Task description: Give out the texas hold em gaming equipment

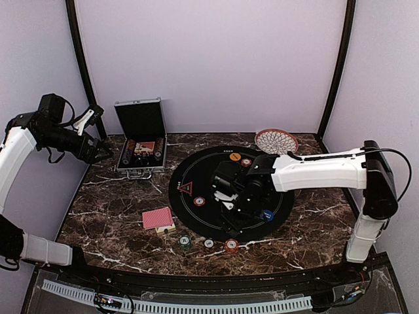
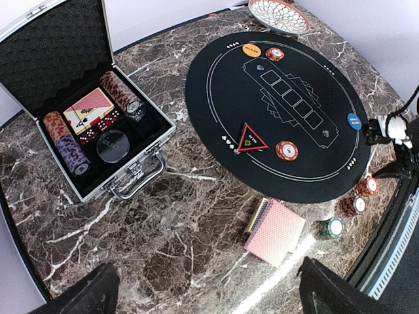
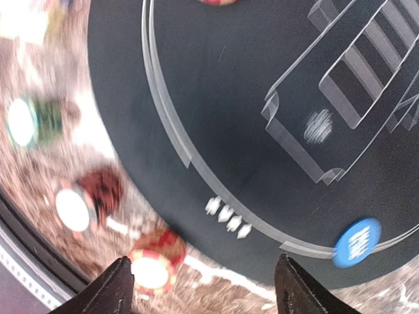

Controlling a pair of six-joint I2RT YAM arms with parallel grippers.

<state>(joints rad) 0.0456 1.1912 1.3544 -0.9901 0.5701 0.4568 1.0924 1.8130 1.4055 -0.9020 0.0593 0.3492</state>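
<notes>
Veined marble table (image 1: 111,216), round black mat (image 2: 216,85), striped round chips (image 2: 287,151), left hand (image 2: 208,267) wide, right hand (image 3: 201,261) wide

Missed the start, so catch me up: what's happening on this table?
A two-armed robot is laying out a poker set. The right gripper hovers over the near edge of the black mat, jaws open and empty, by a red chip stack. The left gripper hangs open and empty at the far left. A triangle marker and a red chip lie on the mat. A deck of red-backed cards and three chip stacks sit beside it. The open case holds more chips.
</notes>
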